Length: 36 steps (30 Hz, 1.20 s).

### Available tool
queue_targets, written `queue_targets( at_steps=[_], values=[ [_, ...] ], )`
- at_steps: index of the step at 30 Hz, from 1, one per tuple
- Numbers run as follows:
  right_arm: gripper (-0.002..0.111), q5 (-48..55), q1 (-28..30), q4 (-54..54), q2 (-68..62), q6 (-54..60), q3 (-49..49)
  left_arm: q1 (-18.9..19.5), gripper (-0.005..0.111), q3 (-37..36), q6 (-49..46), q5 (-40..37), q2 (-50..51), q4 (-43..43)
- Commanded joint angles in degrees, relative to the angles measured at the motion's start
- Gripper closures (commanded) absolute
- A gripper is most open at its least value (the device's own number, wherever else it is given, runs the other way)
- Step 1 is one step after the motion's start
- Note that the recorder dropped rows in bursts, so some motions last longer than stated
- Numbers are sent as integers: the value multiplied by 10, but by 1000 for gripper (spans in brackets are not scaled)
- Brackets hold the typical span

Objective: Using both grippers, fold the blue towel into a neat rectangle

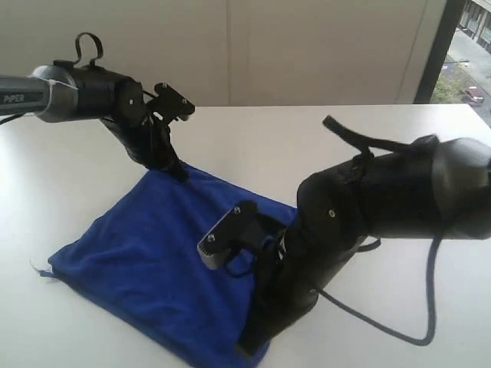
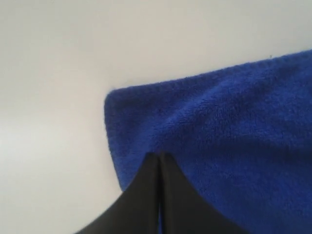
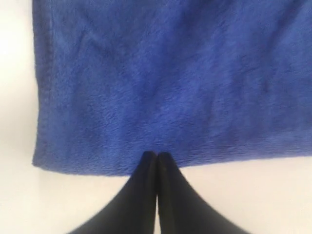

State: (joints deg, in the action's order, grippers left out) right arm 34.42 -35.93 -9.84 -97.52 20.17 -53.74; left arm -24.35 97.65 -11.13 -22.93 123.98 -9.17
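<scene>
On the white table (image 1: 307, 138), the blue towel (image 1: 153, 261) lies flat as a compact four-sided pad, spread from the near left of the scene towards the middle. We judge the folding well advanced. The edges look thick and doubled in the wrist views, and the outline is close to a tidy rectangle, though the near left corner shows a ragged wisp. What is left, as far as we can see, is at most one more fold or a squaring of the edges.

The left gripper (image 1: 178, 170) points down at the towel's far corner, its jaws pressed together with only a hairline between them. In its wrist view the fingertips (image 2: 144, 185) lie over the cloth just inside that corner. The right gripper (image 1: 249, 349) comes down at the near right edge, jaws likewise closed, with its fingertips (image 3: 141, 180) right at the towel's border. The left pincer has most likely nipped the cloth, but we cannot tell whether the right one has nipped any or merely touches it.
</scene>
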Motion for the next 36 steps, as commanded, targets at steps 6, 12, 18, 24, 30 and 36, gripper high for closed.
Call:
queue_targets(
  at_steps=[6, 12, 18, 24, 30, 36],
  values=[
    [108, -23, 77, 189, 52, -115, -45, -11, 107, -22, 6, -86, -105, 73],
    [108, -52, 184, 128, 9, -39, -103, -89, 107, -112, -8, -77, -155, 119],
    [108, -27, 216, -17, -75, 118, -159, -185, 107, -188, 29, -23, -173, 119],
    [108, -10, 223, -15, -143, 139, -198, -216, 107, -240, 74, -2, -173, 119],
    [108, -8, 223, -15, -169, 148, -211, -216, 107, -283, 97, 26, -173, 119],
    [108, 9, 223, -15, -170, 146, -211, -174, 107, -303, 306, -34, -181, -110]
  ],
)
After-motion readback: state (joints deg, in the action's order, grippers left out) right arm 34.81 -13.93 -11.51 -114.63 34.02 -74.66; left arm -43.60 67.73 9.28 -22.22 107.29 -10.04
